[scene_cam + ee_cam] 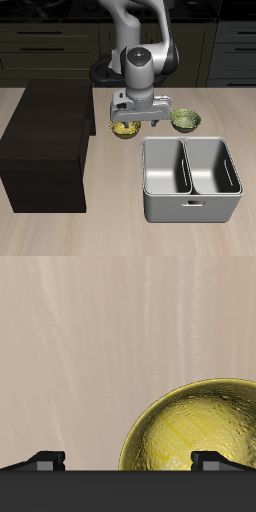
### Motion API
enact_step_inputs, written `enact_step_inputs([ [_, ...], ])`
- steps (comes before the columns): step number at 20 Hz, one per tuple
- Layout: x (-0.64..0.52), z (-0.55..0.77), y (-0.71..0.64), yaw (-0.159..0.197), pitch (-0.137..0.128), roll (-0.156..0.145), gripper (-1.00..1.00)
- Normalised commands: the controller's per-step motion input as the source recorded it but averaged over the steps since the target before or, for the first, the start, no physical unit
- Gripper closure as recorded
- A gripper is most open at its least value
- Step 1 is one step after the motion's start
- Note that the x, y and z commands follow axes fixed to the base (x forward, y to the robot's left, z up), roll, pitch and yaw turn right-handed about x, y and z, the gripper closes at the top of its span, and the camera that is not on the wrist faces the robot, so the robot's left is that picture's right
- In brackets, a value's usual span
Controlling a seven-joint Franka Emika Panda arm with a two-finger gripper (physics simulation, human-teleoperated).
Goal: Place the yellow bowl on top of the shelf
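While your two-finger gripper (131,122) hung low over the light wooden table (120,225), the small bright yellow bowl with the speckled inside (124,130) sat on the table directly under it, just beside the large dark brown-black wooden shelf (48,140). In the exterior view the gripper body hid only the back part of this bowl, and you could see its front half. In the wrist view the yellow bowl (200,428) showed its patterned inside, and the two dark fingertips (45,460) stood far apart, so the jaws were spread wide and held nothing. One fingertip was over the bowl, the other over bare table. The flat top of the shelf carried nothing. The duller olive-green bowl (185,120) rested farther along, behind the grey metal bin with two compartments (190,180), which stood nearer the table's front edge.
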Motion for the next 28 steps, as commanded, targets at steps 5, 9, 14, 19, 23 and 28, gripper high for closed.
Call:
enact_step_inputs([
  [5,-0.04,-0.22,-0.05,-0.007,0.023,0.010,-1.00],
  [9,-0.01,-0.04,0.02,-0.007,-0.005,0.035,1.00],
  [14,-0.04,0.12,-0.02,-0.028,-0.015,0.040,1.00],
  [19,-0.04,0.25,0.00,-0.002,-0.035,0.017,1.00],
  [23,-0.01,0.38,-0.04,0.007,-0.050,0.004,1.00],
  [28,-0.04,0.55,-0.14,0.039,-0.078,-0.012,1.00],
])
